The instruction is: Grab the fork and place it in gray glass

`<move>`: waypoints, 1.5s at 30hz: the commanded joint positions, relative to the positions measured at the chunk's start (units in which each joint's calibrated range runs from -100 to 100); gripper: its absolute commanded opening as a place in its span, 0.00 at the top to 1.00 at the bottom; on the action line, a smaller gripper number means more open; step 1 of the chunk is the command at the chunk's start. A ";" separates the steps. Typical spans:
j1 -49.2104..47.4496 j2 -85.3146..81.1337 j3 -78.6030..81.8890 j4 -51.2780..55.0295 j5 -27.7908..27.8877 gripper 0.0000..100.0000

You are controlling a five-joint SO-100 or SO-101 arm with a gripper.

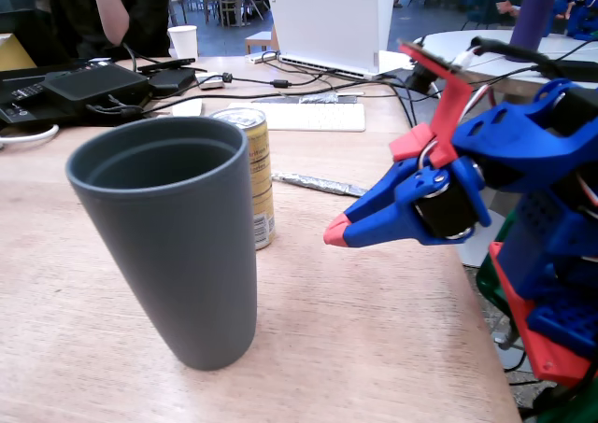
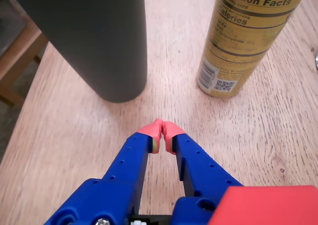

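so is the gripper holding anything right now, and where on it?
Nothing. The gripper is shut with its red tips touching and nothing between them; the fork lies on the table behind the yellow can.

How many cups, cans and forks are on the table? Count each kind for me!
Cups: 2, the gray glass and the white paper cup
Cans: 1, the yellow can
Forks: 1, the fork
Total: 4

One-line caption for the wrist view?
Shut, empty gripper hovers above the wooden table, facing the gray glass and yellow can.
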 commanded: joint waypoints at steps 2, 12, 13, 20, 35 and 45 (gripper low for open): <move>-0.10 -0.54 0.52 0.10 0.24 1.00; -0.10 -0.54 0.52 0.10 0.24 1.00; -0.10 -0.54 0.52 0.10 0.24 1.00; -0.10 -0.54 0.52 0.10 0.24 1.00; 0.07 25.71 -35.06 1.42 0.34 1.00; 15.30 46.20 -85.84 38.94 0.39 1.00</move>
